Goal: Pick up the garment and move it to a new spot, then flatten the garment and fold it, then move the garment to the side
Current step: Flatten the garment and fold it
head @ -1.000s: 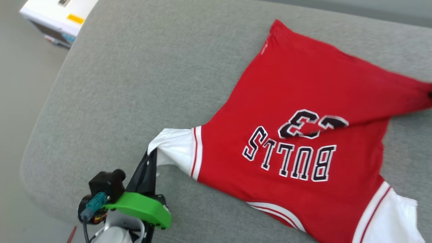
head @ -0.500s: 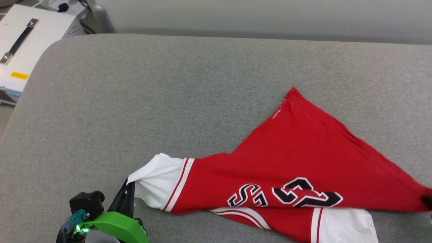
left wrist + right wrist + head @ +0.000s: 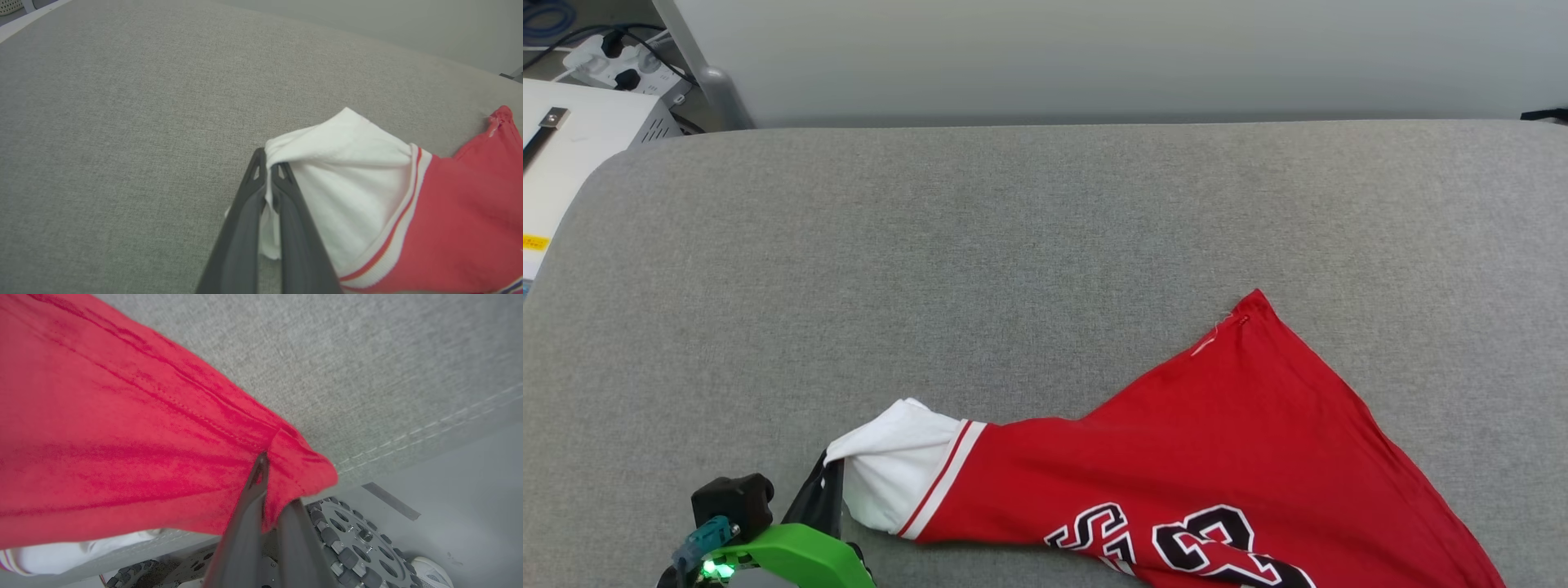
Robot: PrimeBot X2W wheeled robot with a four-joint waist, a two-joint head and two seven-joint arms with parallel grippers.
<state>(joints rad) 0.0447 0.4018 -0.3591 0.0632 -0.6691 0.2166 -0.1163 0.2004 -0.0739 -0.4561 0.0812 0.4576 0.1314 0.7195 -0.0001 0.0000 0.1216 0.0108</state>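
Left end effector, on my head camera, is clamped on the white sleeve of the red jersey-style T-shirt, which lies bunched at the near right of the grey fabric-covered desk. Left wrist view: both fingers pinch that sleeve's edge. Right wrist view: the right end effector is clamped on a red hem corner near the desk's edge. I judge the move is under way; flattening, folding and setting aside remain.

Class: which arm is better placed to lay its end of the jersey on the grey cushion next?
Probably right. The left tool grips the jersey by its white sleeve above the cushion; the right tool holds the red hem low over the cushion, just inside its edge.
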